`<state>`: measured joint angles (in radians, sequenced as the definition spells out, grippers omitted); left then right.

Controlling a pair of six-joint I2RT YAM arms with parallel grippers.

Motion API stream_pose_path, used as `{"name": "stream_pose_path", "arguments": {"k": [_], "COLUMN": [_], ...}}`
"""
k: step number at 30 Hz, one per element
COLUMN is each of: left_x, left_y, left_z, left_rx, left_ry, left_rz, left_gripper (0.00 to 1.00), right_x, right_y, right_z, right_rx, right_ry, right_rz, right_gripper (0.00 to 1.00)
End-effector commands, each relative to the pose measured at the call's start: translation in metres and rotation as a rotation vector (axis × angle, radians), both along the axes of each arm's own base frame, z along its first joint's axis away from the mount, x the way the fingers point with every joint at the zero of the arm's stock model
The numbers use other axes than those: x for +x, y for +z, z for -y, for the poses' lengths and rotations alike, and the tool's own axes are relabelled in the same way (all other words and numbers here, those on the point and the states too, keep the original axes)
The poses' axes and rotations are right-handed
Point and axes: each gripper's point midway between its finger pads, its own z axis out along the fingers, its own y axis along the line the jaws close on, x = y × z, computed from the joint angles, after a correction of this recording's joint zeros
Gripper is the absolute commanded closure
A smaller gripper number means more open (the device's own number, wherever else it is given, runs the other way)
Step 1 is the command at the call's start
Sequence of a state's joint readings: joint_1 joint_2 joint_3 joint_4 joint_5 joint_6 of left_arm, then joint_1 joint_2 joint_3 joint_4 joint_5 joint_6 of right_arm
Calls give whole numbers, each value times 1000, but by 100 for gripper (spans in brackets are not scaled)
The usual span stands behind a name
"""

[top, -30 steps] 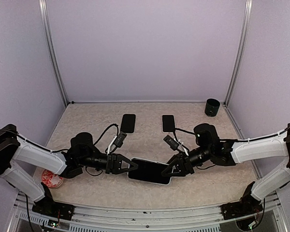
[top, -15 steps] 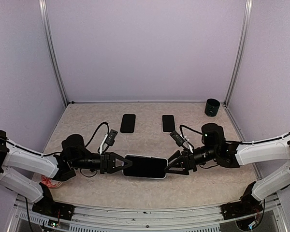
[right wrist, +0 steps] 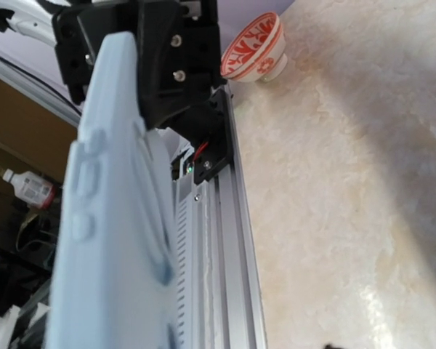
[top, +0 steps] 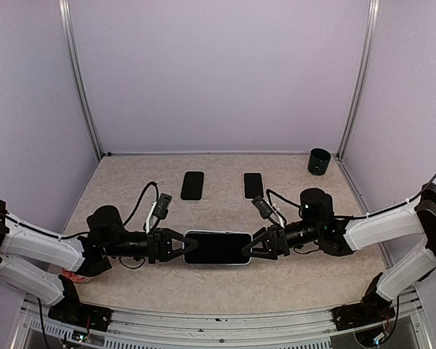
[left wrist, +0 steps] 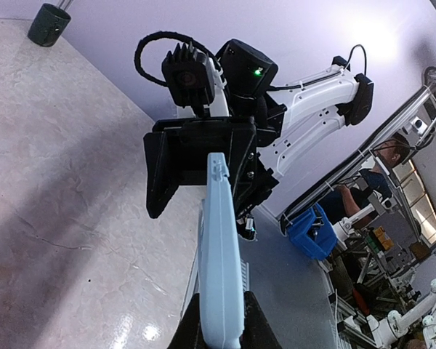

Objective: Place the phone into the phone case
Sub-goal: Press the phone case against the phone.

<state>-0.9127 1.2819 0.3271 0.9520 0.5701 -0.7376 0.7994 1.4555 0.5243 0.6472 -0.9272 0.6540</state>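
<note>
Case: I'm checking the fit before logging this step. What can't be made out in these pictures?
- Phone seating in case: top view too small; both wrist views show only the case's edge.
- Right hand grip: fingertips cut off by its own view's bottom edge; top view too small to tell.
- Bowl: top view, mostly hidden by left arm.

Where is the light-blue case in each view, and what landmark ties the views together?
Top external: light-blue case, centre, towards the near edge.
Left wrist: edge-on, rising from bottom centre.
Right wrist: edge-on, filling the left side.
Shared landmark: the marbled tabletop, visible in all three.
</note>
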Motion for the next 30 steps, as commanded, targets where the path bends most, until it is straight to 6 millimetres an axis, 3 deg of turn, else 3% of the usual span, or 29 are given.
{"name": "stream_pose_path", "arguments": {"k": [1, 8, 10, 12, 17, 19, 24, 30], "left_x": [-2, -2, -1, -1, 2, 3, 8, 9], "left_y": [30, 27, 26, 25, 22, 22, 30, 32], "left_z": [1, 3, 3, 4, 4, 2, -4, -2], "left_rx": [-93, -84, -79, -72, -44, -39, -51, -51], "left_ry": [12, 23, 24, 26, 38, 47, 60, 51], "left_rz": [96, 97, 95, 93, 96, 102, 114, 107], "left_gripper": [100, 100, 100, 100, 69, 64, 63, 74], "right_x": [-9, -16, -17, -18, -20, -21, -22, -22], "right_y": [12, 12, 14, 15, 20, 21, 21, 21], "right_z": [-8, -9, -9, -8, -6, -5, -4, -4], "right_rx": [61, 79, 85, 89, 94, 91, 83, 83], "right_ry": [57, 94, 99, 101, 110, 110, 111, 112], "right_rz": [-5, -24, -22, -18, 0, 9, 17, 13], "right_gripper": [48, 92, 99, 100, 100, 100, 100, 100]}}
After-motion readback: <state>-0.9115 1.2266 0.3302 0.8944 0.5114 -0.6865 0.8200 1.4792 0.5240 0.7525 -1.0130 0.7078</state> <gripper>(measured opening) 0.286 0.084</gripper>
